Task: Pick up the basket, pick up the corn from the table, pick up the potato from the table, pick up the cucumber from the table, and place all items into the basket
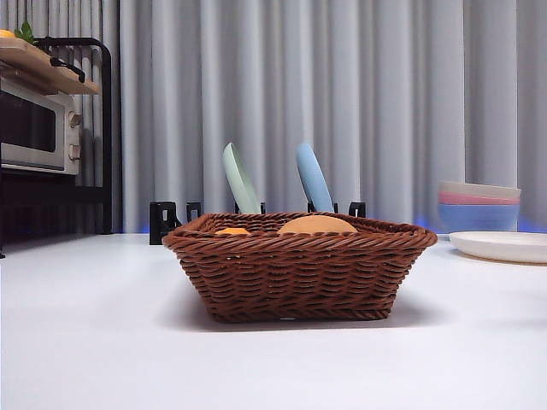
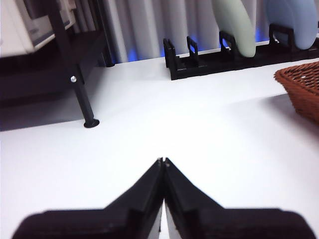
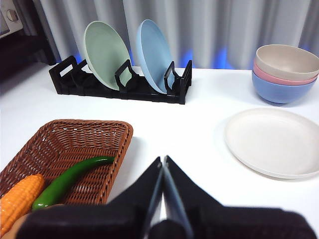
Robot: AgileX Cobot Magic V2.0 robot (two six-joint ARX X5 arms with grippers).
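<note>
We see the basket (image 1: 299,269) resting on the white tabletop (image 1: 94,342), holding the corn (image 3: 17,203), the cucumber (image 3: 70,180) and the potato (image 1: 317,225). Beside the basket, our left pincer (image 2: 163,161) and right pincer (image 3: 163,160) hang closed, gripping nothing.

basket (image 1: 299,278) on table (image 1: 94,342) | corn (image 3: 17,201), cucumber (image 3: 70,180), potato (image 1: 317,225) in basket

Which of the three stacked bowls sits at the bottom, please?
The blue bowl sits at the bottom; the pink bowl and the beige bowl are stacked above it.
</note>
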